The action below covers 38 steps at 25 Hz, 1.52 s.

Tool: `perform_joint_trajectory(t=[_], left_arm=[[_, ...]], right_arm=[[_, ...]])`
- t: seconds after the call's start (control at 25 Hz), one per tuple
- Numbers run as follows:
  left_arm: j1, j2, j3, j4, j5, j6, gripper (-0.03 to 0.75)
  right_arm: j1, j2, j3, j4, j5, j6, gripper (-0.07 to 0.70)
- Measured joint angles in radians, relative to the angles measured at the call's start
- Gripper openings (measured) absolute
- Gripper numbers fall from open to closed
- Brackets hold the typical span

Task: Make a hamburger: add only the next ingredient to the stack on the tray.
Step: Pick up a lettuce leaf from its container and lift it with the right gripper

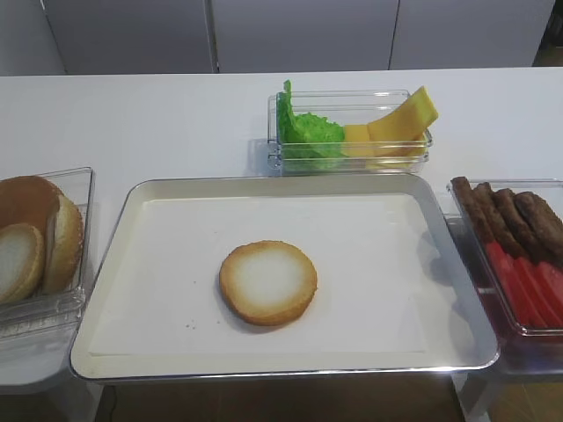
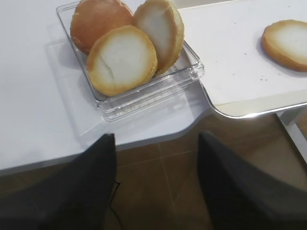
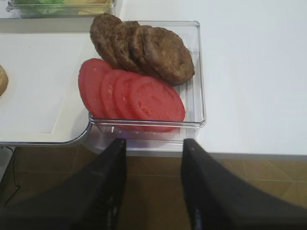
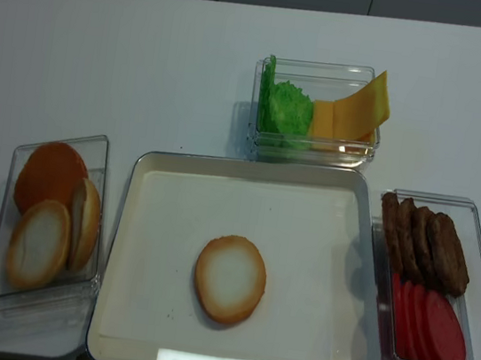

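Note:
The stack is a single flat bun half (image 1: pixel 267 282) (image 4: pixel 229 279) with a pale face and toasted rim, lying near the middle of the paper-lined silver tray (image 1: pixel 132 215) (image 4: pixel 132 218). Part of it shows in the left wrist view as the bun half (image 2: pixel 287 44). The green ruffled lettuce (image 1: pixel 310 130) (image 4: pixel 285 107) sits in a clear container behind the tray. Neither gripper shows in the high views. My right gripper (image 3: pixel 153 146) hangs part open above table height, just off the front edge, before the tomato box. My left gripper (image 2: pixel 157 139) is open too, off the front edge near the bun box.
Yellow cheese slices (image 1: pixel 400 123) share the lettuce container. A clear box on the right holds brown patties (image 4: pixel 424 242) (image 3: pixel 144 45) and red tomato slices (image 4: pixel 431 323) (image 3: pixel 129 96). A clear box on the left holds bun halves and tops (image 1: pixel 31 242) (image 2: pixel 122 48). Brown floor lies below the table edge.

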Motion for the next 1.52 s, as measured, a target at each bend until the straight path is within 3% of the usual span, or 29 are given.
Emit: perform_joint_trajectory(t=[0.56, 0.8, 1.08, 1.2, 1.36, 1.52], left_arm=[[0.0, 0.0, 0.0, 0.0, 0.0, 0.0, 0.402], [0.0, 0.0, 0.0, 0.0, 0.0, 0.0, 0.402], [0.0, 0.0, 0.0, 0.0, -0.001, 0.0, 0.402], [0.0, 0.0, 0.0, 0.0, -0.001, 0.0, 0.402], [0.0, 0.0, 0.0, 0.0, -0.001, 0.0, 0.402], [0.0, 0.0, 0.0, 0.0, -0.001, 0.0, 0.402]], right_arm=[[0.0, 0.0, 0.0, 0.0, 0.0, -0.002, 0.316], [0.0, 0.0, -0.003, 0.01, -0.007, -0.002, 0.501], [0.0, 0.068, -0.072, 0.063, -0.128, 0.021, 0.541], [0.0, 0.208, -0.103, 0.072, -0.183, 0.029, 0.533], [0.0, 0.443, -0.148, 0.148, -0.301, 0.027, 0.521], [0.0, 0.711, -0.248, 0.293, -0.394, -0.082, 0.519]])
